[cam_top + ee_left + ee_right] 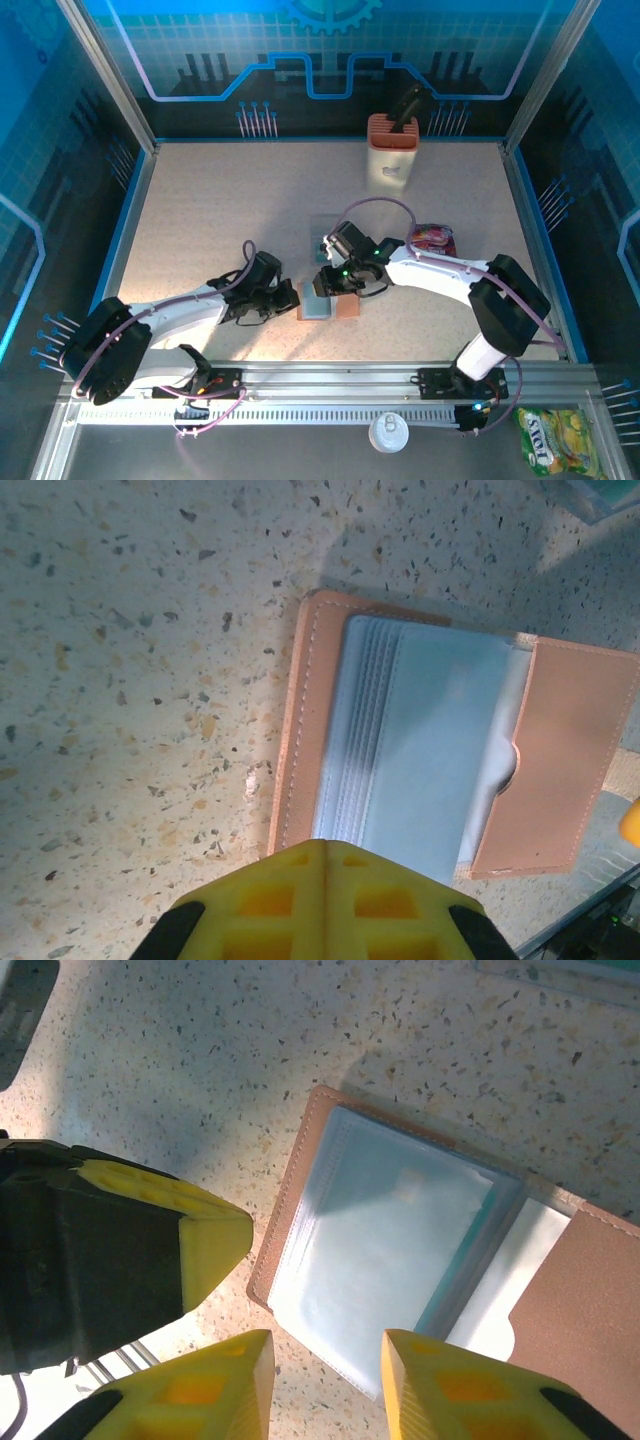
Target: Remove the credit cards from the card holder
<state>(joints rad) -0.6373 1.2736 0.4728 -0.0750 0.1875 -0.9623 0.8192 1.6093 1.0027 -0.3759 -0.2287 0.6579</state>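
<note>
The brown card holder [326, 304] lies open on the table between both grippers, its grey-blue sleeves [430, 750] facing up. A teal edge of the credit cards [468, 1260] shows inside the clear sleeves. Another teal card [322, 232] lies on the table just beyond the holder. My left gripper [325, 846] is shut, its yellow tips together on the holder's near edge, gripping nothing. My right gripper [325, 1365] hangs open above the holder's corner [375, 1390], which reaches into the gap between the fingers. The left gripper's yellow finger [205, 1245] stands close beside it.
A tall orange-and-cream box [392, 150] stands at the back, with a dark object sticking out. A purple-red snack packet [432, 238] lies just beyond the right arm. A yellow-green packet [550, 440] and a white lid [388, 432] sit off the table's front rail.
</note>
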